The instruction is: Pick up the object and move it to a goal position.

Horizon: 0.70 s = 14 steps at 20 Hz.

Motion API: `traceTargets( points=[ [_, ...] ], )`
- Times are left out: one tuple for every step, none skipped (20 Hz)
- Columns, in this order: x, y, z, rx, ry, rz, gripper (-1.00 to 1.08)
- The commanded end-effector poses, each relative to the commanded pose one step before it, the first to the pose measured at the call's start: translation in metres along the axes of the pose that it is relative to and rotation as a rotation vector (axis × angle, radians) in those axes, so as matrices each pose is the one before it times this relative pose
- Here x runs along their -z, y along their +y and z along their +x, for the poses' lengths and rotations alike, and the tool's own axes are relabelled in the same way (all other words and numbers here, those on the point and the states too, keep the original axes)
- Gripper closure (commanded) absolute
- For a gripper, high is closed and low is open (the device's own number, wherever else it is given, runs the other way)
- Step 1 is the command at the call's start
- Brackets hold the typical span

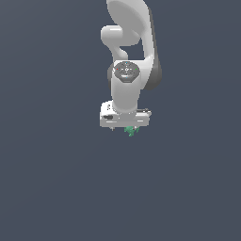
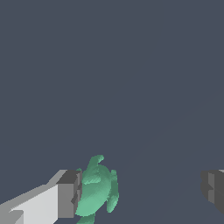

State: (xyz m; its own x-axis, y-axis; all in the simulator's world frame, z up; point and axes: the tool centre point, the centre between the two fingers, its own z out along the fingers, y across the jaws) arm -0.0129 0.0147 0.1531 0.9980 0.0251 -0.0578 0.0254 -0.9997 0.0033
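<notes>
The gripper (image 2: 140, 192) stands open, its two dark pads wide apart in the wrist view. The green knobbly object (image 2: 97, 190) lies against one pad (image 2: 70, 194) and well apart from the other. In the exterior view, the gripper (image 1: 124, 128) hangs at the frame's centre below the white arm (image 1: 129, 56), with the object (image 1: 130, 131) at its underside, over plain grey-blue ground

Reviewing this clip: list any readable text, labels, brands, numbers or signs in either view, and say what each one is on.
None can be read.
The round cap on the arm's wrist joint carries small coloured specks, too small and blurred to read as characters.
The end effector, its fingers and the green object bear no markings in either view.
</notes>
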Motion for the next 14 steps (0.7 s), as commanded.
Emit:
traceTargets(
  points=[
    [0.0,0.00001,0.0,0.0,0.0,0.0,-0.92],
    [-0.00002,0.00055,0.00002,-0.00119,0.00009,-0.00007,-0.92],
    [-0.00009,0.00156,0.00008,-0.00337,0.00022,-0.00014,-0.92],
    [-0.00014,0.00257,0.00012,-0.00551,0.00035,-0.00023,-0.92],
    [-0.00019,0.00357,0.00017,-0.00757,0.00048,-0.00033,-0.92],
    [-0.00024,0.00454,0.00023,-0.00951,0.0006,-0.00042,-0.92],
    [-0.00028,0.00546,0.0003,-0.01123,0.00071,-0.00051,-0.92],
    [-0.00028,0.00593,0.00036,-0.01184,0.00074,-0.00056,-0.92],
    [-0.00021,0.00496,0.00034,-0.00949,0.00059,-0.00048,-0.92],
    [-0.00014,0.00384,0.0003,-0.00692,0.00042,-0.00038,-0.92],
    [-0.00007,0.00279,0.00025,-0.00456,0.00028,-0.00028,-0.92],
    [-0.00002,0.00169,0.00018,-0.00228,0.00014,-0.00017,-0.92],
    [0.00003,0.00073,0.00011,-0.00048,0.00003,-0.00008,-0.92],
    [0.00004,-0.00042,0.0,0.00119,-0.00007,0.00005,-0.92]
  ],
)
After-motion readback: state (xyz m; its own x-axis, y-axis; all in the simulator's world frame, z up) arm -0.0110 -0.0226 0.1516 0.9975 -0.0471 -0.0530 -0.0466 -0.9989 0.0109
